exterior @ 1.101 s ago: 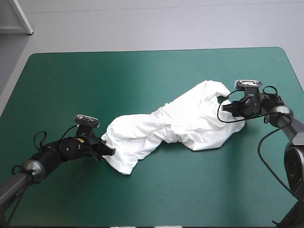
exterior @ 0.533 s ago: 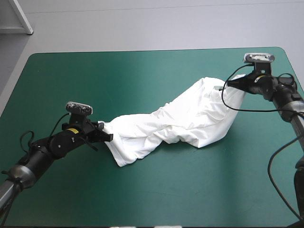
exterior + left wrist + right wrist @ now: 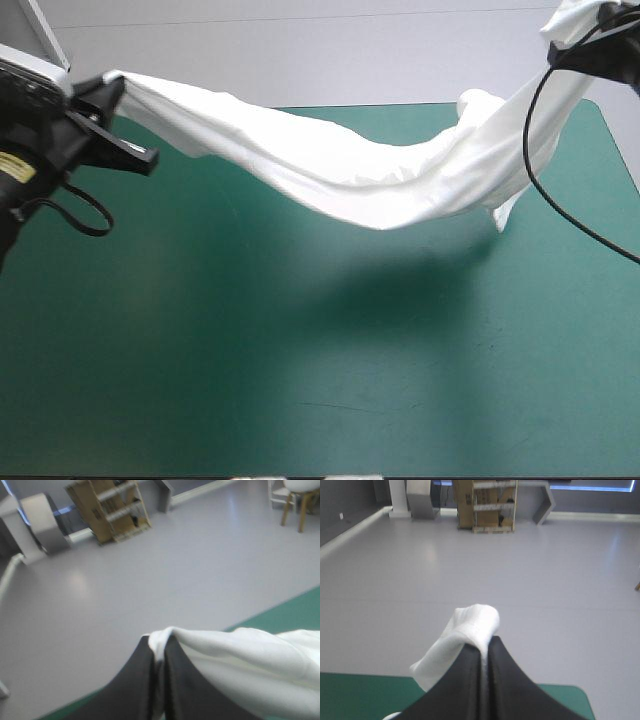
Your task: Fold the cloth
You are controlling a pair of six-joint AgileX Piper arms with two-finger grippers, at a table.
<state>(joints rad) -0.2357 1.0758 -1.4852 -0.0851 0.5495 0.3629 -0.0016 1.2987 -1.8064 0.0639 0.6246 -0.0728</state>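
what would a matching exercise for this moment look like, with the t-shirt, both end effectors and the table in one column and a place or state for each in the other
Column one
1. T-shirt
2. left end effector
3. right end effector
4. table

Column two
A. raised at the table's far left, shut on one end of the white fabric
B. teal-green cover, with a shadow across it
C. hangs as a sagging band in the air between two holds
D. raised at the table's far right, shut on the other end of the white fabric

Pairs: 1-C, 2-A, 3-D, 4-B
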